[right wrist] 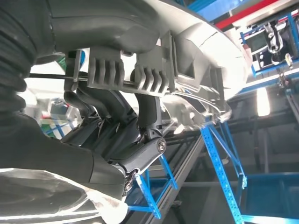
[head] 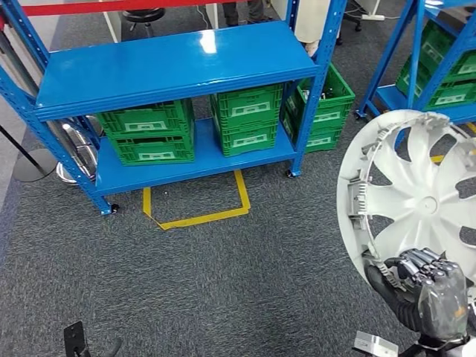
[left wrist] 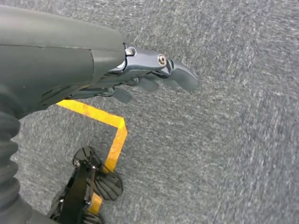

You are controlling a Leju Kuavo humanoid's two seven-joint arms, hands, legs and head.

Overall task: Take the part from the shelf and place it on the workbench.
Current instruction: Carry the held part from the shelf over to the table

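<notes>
The part is a white wheel cover (head: 413, 195) with curved spokes, held upright at the right of the head view. My right hand (head: 429, 286) grips its lower rim from below, fingers curled over the edge. In the right wrist view the cover's ribbed inner rim (right wrist: 155, 70) lies across my dark fingers (right wrist: 116, 135), which wrap it. My left hand (left wrist: 148, 74) hangs over grey carpet, its fingers extended and holding nothing. The blue shelf (head: 168, 63) stands ahead at the left, its top board bare.
Green crates (head: 149, 130) sit on the shelf's lower board, with another (head: 328, 104) on the floor behind its right post. A yellow tape square (head: 196, 204) marks the carpet in front. A second blue rack (head: 438, 67) with green crates stands at the far right.
</notes>
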